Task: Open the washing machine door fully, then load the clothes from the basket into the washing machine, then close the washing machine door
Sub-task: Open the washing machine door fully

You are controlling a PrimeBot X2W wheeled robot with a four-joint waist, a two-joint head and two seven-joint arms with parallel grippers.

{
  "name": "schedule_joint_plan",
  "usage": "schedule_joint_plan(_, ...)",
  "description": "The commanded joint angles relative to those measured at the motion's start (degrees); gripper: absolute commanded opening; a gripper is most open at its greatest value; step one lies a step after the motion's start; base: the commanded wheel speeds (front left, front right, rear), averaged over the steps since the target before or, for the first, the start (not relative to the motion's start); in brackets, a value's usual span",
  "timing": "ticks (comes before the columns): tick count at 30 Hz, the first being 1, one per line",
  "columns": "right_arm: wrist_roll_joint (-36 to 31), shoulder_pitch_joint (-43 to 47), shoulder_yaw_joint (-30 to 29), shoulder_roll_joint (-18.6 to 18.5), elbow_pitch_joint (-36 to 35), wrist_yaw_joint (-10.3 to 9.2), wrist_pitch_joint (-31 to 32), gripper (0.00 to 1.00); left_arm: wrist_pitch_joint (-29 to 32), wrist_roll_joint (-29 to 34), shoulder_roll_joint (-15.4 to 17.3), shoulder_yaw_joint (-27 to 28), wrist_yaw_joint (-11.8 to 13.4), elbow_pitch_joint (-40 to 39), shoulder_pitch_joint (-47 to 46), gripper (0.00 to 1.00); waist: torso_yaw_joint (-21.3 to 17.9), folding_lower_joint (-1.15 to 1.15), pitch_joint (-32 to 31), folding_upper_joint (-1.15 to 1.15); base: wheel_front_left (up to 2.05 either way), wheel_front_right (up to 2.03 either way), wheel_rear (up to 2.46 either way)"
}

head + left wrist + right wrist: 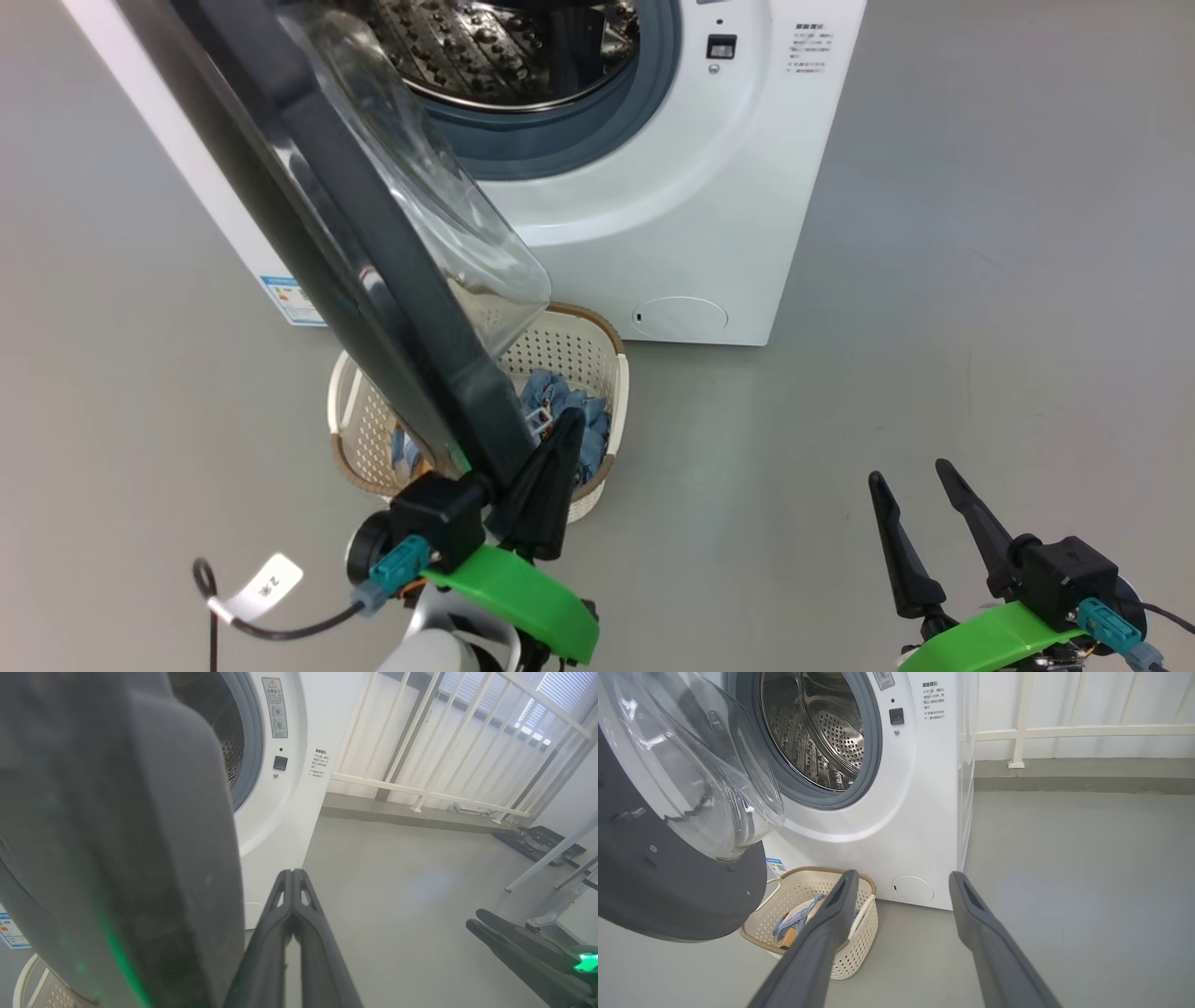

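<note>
My left gripper (569, 420) is clenched, its two dark fingers pressed flat together with nothing between them. It sits just beside the right face of the washing machine door (373, 252), at the door's lowest, nearest edge. In the left wrist view the black rim looms at the fingers' left, so close that it blurs, and I cannot tell whether they touch it. The door stands swung out from the washing machine (672, 215), edge-on to my head camera, with its clear glass bowl (420, 187) bulging toward my right. Behind it the opening is uncovered, the grey gasket (597, 140) ringing the perforated steel drum (504, 47). The basket (607, 341) sits on the grey floor (980, 280) right in front of the machine and beneath the open door, which hides part of it in the head view. The clothes (546, 390) lie inside it, a light blue heap just past my left fingertips. Low on the machine's front, the round cap (680, 317) is to the right of the basket and the blue label (291, 299) to its left. My right gripper (907, 476) is released, fingers spread and holding nothing, hovering over bare floor well to the right of the basket and door.
</note>
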Motion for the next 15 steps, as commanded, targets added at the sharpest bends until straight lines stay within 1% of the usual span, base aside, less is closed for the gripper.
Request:
schedule_joint_plan(1, 0.41, -0.80, 1.36, -0.68, -1.29, 0.09, -0.69, 1.00, -0.06, -0.73, 2.84, 4.06, 1.74, -0.79, -0.46, 0.00, 0.30, 0.00, -0.10, 0.00, 0.00, 0.00, 0.00)
schedule_joint_plan(10, 0.40, -0.64, 1.47, -0.91, -1.25, 0.09, -0.69, 1.00, 0.58, -0.72, 4.24, 3.98, 2.62, -3.29, 1.18, 0.00, 1.68, 0.00, -0.01, 0.00, 0.00, 0.00, 0.00)
schedule_joint_plan(15, 0.37, -0.80, 1.68, -1.00, -1.38, 0.09, -0.69, 1.00, 1.14, 0.21, 5.58, 3.35, 3.04, -5.93, 1.89, 0.00, 1.99, 0.00, 0.43, 0.00, 0.00, 0.00, 0.00)
